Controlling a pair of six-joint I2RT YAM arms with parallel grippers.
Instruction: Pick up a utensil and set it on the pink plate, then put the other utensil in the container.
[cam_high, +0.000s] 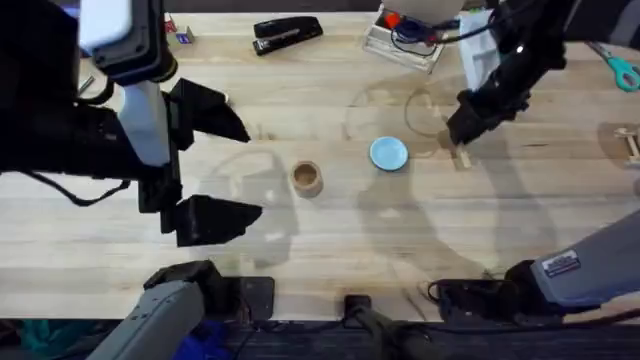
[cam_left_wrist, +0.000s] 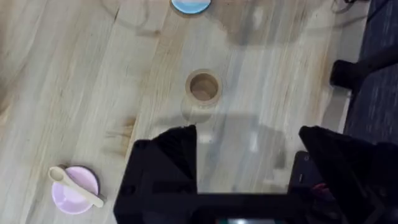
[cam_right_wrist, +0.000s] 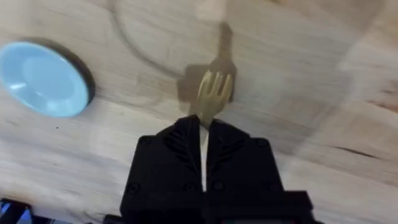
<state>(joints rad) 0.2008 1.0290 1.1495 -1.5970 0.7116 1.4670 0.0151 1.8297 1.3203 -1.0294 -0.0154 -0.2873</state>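
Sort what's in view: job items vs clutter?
Job: pink plate carrying a spoon; fork in the right hand; container.
Clutter: blue plate, stapler, clear box, scissors.

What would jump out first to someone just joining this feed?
The left gripper looms large and dark at the left of the overhead view, fingers wide open. Beneath it, a wooden spoon lies across the pink plate. At the right, the right gripper is shut on a wooden fork, beside the blue plate.
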